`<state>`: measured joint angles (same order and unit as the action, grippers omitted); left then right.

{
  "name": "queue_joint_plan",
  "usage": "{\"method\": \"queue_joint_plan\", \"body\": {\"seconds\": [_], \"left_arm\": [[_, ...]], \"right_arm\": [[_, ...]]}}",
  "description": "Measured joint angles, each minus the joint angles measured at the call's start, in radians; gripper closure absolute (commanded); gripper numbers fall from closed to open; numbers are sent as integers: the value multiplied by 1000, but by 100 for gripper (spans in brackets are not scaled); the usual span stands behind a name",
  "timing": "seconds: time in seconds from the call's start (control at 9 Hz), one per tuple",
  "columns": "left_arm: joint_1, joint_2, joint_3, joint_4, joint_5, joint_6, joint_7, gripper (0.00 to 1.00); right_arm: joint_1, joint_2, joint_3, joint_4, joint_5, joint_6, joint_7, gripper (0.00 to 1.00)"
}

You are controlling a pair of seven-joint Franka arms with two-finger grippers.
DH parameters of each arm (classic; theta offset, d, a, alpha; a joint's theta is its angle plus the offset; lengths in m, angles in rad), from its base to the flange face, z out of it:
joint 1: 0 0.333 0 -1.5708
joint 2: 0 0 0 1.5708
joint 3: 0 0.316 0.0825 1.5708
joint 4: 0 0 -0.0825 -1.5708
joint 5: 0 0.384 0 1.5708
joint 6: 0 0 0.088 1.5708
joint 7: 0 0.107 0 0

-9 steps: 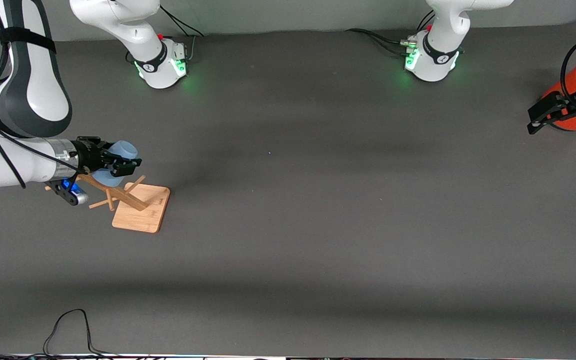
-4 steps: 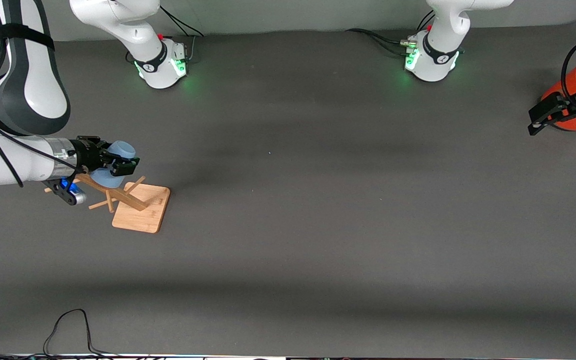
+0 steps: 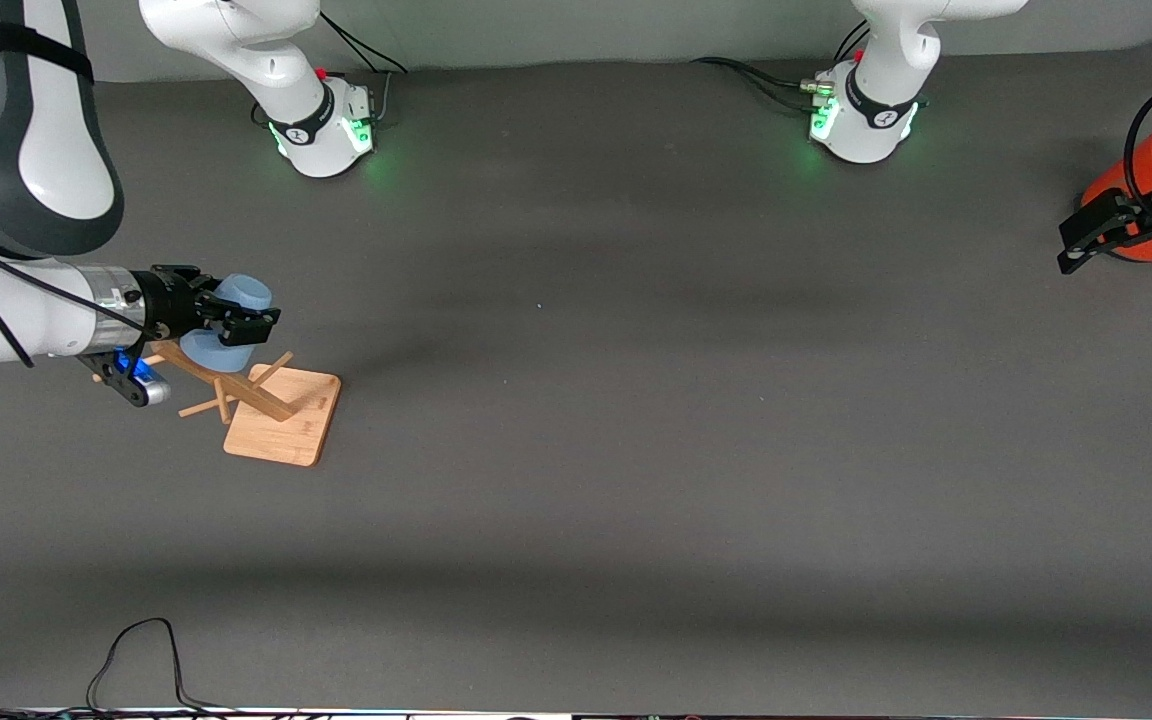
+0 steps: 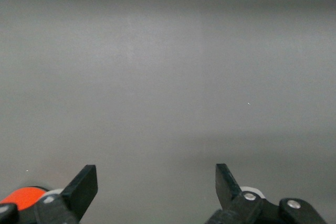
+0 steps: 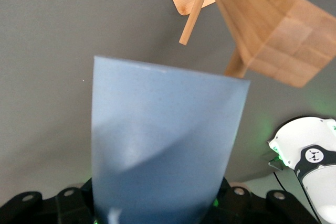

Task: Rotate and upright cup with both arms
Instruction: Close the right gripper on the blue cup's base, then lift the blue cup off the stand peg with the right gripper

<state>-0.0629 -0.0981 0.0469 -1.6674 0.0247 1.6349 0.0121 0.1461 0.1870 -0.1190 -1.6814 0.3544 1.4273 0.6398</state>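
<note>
The light blue cup (image 3: 239, 296) is held in my right gripper (image 3: 236, 327), which is shut across its middle. The cup is tilted and hangs in the air just above the pegs of a wooden rack (image 3: 281, 418) at the right arm's end of the table. In the right wrist view the cup (image 5: 163, 145) fills the middle and hides part of the fingers. My left gripper (image 3: 1119, 252) is open and empty at the left arm's end of the table, beside an orange canister (image 3: 1131, 168). The left wrist view shows the left gripper (image 4: 155, 179) with its fingers wide apart over bare table.
The rack has a flat square base and a leaning post with pegs (image 5: 268, 14). The orange canister (image 4: 21, 195) stands close by one left finger. A black cable (image 3: 136, 650) lies near the table's front edge. The arm bases (image 3: 321, 125) stand along the top.
My right arm has lifted slightly, and the cup has shifted a little with it above the rack. My left gripper has hardly moved.
</note>
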Motion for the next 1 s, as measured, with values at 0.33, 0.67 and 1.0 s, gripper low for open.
{"method": "queue_joint_plan", "body": {"seconds": [0.33,0.67,1.0], "left_arm": [[0,1,1,0,1,5,0,0],[0,4,1,0,1,6,0,0],[0,4,2,-1,1,6,0,0]], "right_arm": [[16,-2,8,33,37,-40,42,100],[22,-4,8,68,39,-89,53,100],[36,-15,13,88,81,-109,103,100]]}}
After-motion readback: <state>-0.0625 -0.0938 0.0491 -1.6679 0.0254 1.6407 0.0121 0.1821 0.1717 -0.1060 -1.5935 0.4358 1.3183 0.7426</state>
